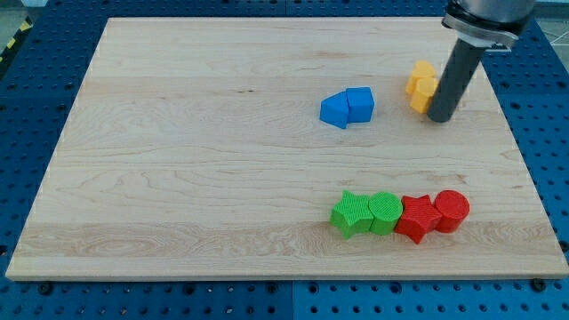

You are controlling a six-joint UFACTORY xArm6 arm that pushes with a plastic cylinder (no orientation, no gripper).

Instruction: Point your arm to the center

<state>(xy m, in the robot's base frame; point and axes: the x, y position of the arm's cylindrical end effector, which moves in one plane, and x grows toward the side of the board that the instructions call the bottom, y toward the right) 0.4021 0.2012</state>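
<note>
My tip [441,116] is at the lower end of the dark rod, on the wooden board [178,160] at the view's upper right. It stands right beside the yellow blocks [421,85], on their right lower side, touching or nearly touching them. Two blue blocks [348,107] sit together to the left of my tip. The board's middle lies further to the left and below them.
Along the view's lower right runs a row of blocks: a green star [352,214], a green cylinder [386,212], a red star [416,217] and a red cylinder [451,211]. The board lies on a blue perforated table [36,80].
</note>
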